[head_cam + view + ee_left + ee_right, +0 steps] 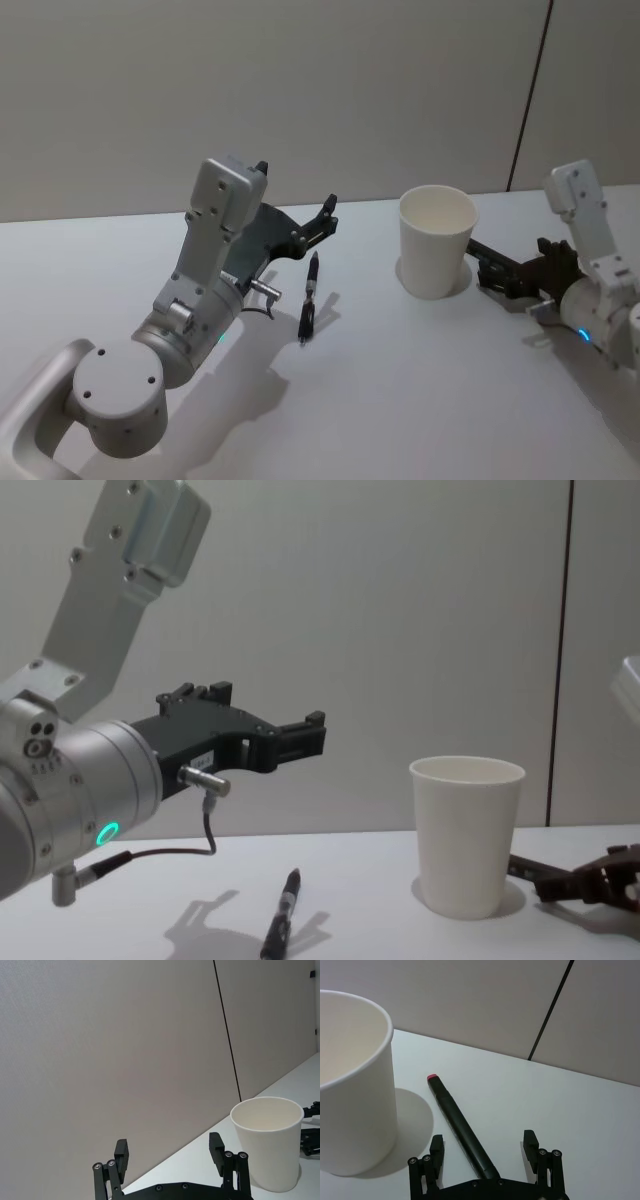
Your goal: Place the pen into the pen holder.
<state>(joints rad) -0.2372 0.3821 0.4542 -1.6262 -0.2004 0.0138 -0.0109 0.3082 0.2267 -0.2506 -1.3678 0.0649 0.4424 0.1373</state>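
Head view: one dark pen (pixel 457 1125), rear hidden beneath the right gripper (pixel 484 1138) with spread fingers, lies right of the single pen holder (pixel 437 245). Second pen (pixel 310 298) lies left, near the raised left gripper (pixel 168 1141), fingers apart.

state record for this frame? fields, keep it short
pen holder: white paper cup, upright, nothing sticking out
pen: black, lying on the table, on the pen holder's left
left gripper: open, empty, raised over the table near the pen
right gripper: open, low beside the pen holder
marker: dark, red end, lying between the right gripper's open jaws, pointing toward the pen holder
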